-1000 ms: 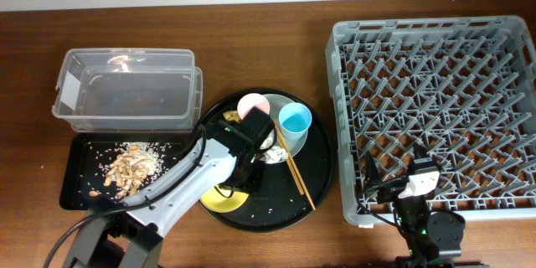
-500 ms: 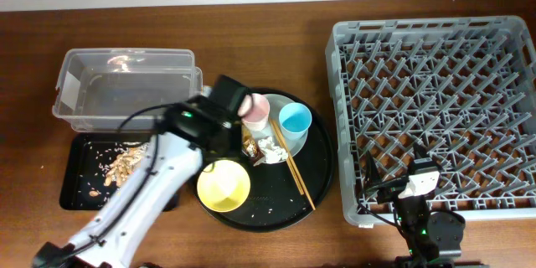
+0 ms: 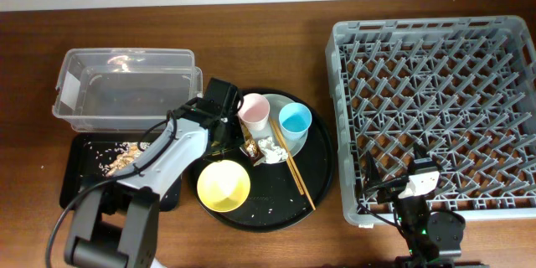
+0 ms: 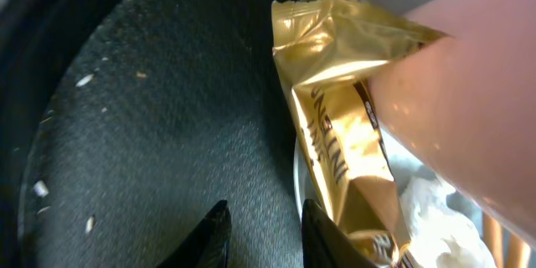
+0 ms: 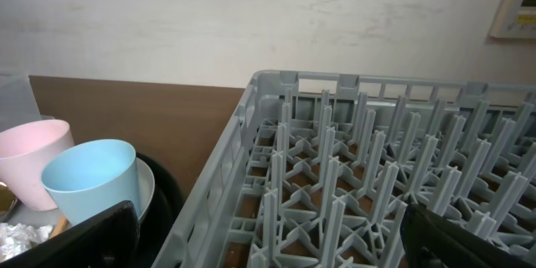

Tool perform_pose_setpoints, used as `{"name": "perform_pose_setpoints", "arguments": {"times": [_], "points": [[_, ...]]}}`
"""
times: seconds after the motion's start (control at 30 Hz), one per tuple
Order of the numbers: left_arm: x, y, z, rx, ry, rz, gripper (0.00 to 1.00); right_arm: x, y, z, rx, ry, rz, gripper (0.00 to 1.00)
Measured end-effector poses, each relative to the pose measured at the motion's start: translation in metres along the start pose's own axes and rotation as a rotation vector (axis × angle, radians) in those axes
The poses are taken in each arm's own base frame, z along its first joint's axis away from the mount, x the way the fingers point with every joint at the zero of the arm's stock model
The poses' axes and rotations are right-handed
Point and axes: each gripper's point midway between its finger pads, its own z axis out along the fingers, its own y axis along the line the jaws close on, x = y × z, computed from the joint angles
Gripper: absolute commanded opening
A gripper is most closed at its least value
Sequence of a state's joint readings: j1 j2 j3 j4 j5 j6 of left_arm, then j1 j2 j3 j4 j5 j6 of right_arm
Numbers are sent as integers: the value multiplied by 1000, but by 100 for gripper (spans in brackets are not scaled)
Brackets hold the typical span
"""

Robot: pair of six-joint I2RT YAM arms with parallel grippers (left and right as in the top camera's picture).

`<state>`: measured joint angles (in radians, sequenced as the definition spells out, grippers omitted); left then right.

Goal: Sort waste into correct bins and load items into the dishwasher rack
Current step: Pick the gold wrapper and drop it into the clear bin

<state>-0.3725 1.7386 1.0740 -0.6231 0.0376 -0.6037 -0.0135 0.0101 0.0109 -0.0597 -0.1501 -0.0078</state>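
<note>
My left gripper (image 3: 226, 127) is low over the round black tray, just left of the pink cup (image 3: 254, 110). In the left wrist view its fingers (image 4: 266, 236) are slightly open and empty. The gold-brown wrapper (image 4: 343, 134) lies right beside the right finger, against the pink cup (image 4: 452, 109), with the white tissue (image 4: 435, 218) behind it. From overhead, the wrapper (image 3: 249, 144) and tissue (image 3: 270, 148) lie on the grey-white plate (image 3: 280, 100) with the blue cup (image 3: 295, 120). The yellow bowl (image 3: 224, 185) and chopsticks (image 3: 297, 176) lie on the round tray. My right gripper (image 5: 268, 251) is open at the grey rack's (image 3: 435, 109) front edge.
The clear plastic box (image 3: 126, 84) stands at the left. The shallow black tray (image 3: 79, 176) in front of it holds tan food scraps (image 3: 126, 157). The round black tray (image 3: 322, 167) carries scattered rice grains. The left arm crosses the black tray's right end.
My left arm pulled back from over the yellow bowl toward the clear box, then came down beside the pink cup. The yellow bowl is now uncovered. The right arm is still.
</note>
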Motion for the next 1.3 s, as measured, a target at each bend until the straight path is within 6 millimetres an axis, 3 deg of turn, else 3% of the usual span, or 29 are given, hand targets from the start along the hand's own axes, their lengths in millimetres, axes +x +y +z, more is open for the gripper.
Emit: {"name": "perform_pose_setpoints", "arguments": {"times": [0.4, 0.47, 0.53, 0.6, 0.7, 0.87, 0.93, 1.03, 1.1, 1.2, 1.3], "points": [[-15, -13, 3, 55, -58, -12, 27, 0, 0, 0, 0, 0, 0, 98], [-19, -15, 3, 62, -75, -15, 14, 0, 0, 0, 0, 0, 0, 98], [-22, -17, 3, 70, -87, -16, 12, 0, 0, 0, 0, 0, 0, 98], [-23, -17, 7, 71, -88, -21, 1, 0, 0, 0, 0, 0, 0, 98], [-21, -15, 14, 60, -76, -22, 0, 0, 0, 0, 0, 0, 0, 98], [-23, -16, 11, 65, -85, -22, 1, 0, 0, 0, 0, 0, -1, 99], [-29, -21, -11, 97, -130, -19, 1, 0, 0, 0, 0, 0, 0, 98], [-37, -24, -69, 140, -235, -18, 0, 0, 0, 0, 0, 0, 0, 98], [-34, -10, -97, 98, -284, -27, 1, 0, 0, 0, 0, 0, 0, 98], [-47, 14, -138, 29, -432, -62, 0, 0, 0, 0, 0, 0, 0, 98], [-73, 63, -165, -47, -552, -192, 0, 0, 0, 0, 0, 0, 0, 98]]}}
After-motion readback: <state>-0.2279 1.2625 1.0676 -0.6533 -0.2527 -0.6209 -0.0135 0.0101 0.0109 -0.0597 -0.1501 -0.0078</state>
